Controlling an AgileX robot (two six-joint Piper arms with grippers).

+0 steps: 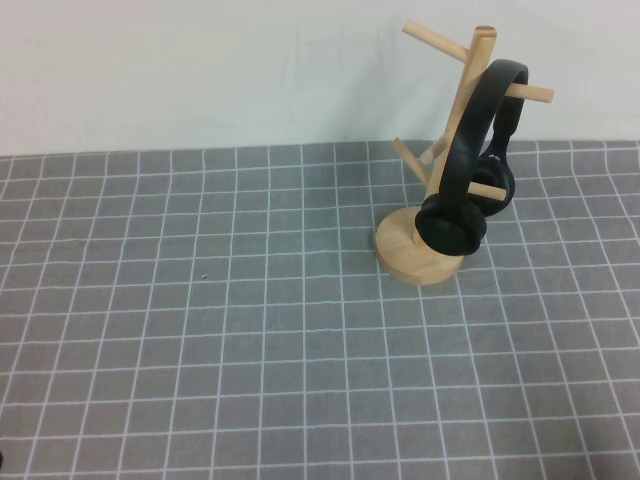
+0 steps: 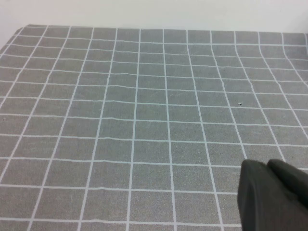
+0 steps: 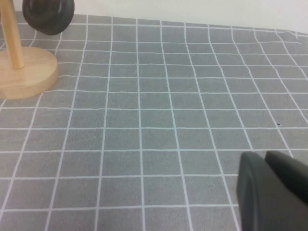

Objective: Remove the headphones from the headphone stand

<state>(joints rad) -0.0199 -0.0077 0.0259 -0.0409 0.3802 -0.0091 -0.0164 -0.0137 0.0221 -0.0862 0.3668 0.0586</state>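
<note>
The black headphones (image 1: 478,170) hang by their headband on an upper peg of the light wood headphone stand (image 1: 455,110), at the back right of the table in the high view. One ear cup hangs above the stand's round base (image 1: 405,258). In the right wrist view the base (image 3: 29,72) and one ear cup (image 3: 48,14) show far from my right gripper (image 3: 267,159), which is shut and empty over the cloth. My left gripper (image 2: 267,166) is shut and empty over bare cloth. A dark gripper tip shows at the bottom right edge of the high view.
A grey cloth with a white grid (image 1: 250,320) covers the table. A white wall (image 1: 200,70) stands behind it. A small dark speck (image 1: 204,276) lies on the cloth left of centre.
</note>
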